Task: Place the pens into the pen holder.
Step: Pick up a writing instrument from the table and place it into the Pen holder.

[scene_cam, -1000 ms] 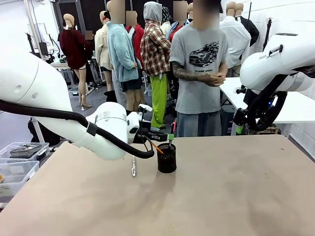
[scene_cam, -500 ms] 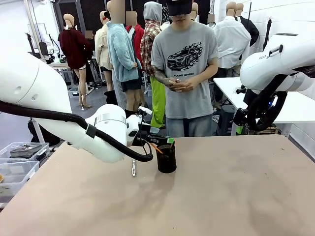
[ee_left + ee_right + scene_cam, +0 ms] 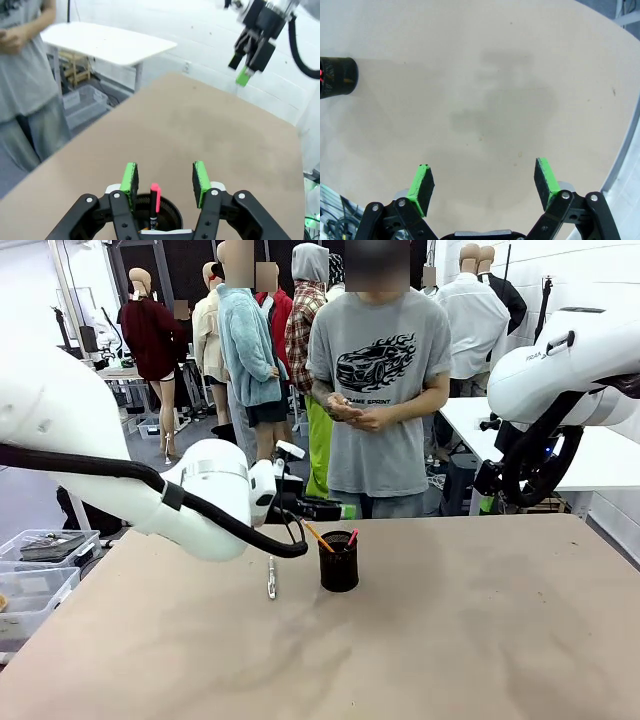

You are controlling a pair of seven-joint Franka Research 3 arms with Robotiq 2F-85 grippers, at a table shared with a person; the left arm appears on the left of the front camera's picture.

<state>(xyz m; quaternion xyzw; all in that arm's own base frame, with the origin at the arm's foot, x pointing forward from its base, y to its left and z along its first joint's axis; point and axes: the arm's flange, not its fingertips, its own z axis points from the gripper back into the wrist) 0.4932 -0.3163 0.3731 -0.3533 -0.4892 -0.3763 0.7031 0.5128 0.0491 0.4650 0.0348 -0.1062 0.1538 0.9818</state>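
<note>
Pens first: two of the three already stand in the pen holder (image 3: 339, 565), a small black mesh cup on the brown counter (image 3: 450, 640), near its middle and toward the far side. The orange pencil-like pen (image 3: 318, 536) leans out to the left of the cup, and the black pen with the pink end (image 3: 351, 538) pokes up at the right of its rim. The silver pen (image 3: 271, 578) lies flat on the counter just left of the cup, not touching it, pointing roughly away from the robot. The left fingers (image 3: 346, 511) hang just above the cup. In the left wrist view their green pads are spread apart with nothing clamped, the cup's mouth sits below them, and the pink end rises in the gap nearer one pad, touching neither as far as I can see. The right fingers (image 3: 486, 502) are held high at the right edge of the counter, well apart from the cup. The right wrist view shows them wide open and empty over bare counter, with the cup off at the far left of that picture. A person (image 3: 375, 350) in a grey printed T-shirt stands at the far side, right behind the cup, hands (image 3: 355, 412) held together at the chest.
</note>
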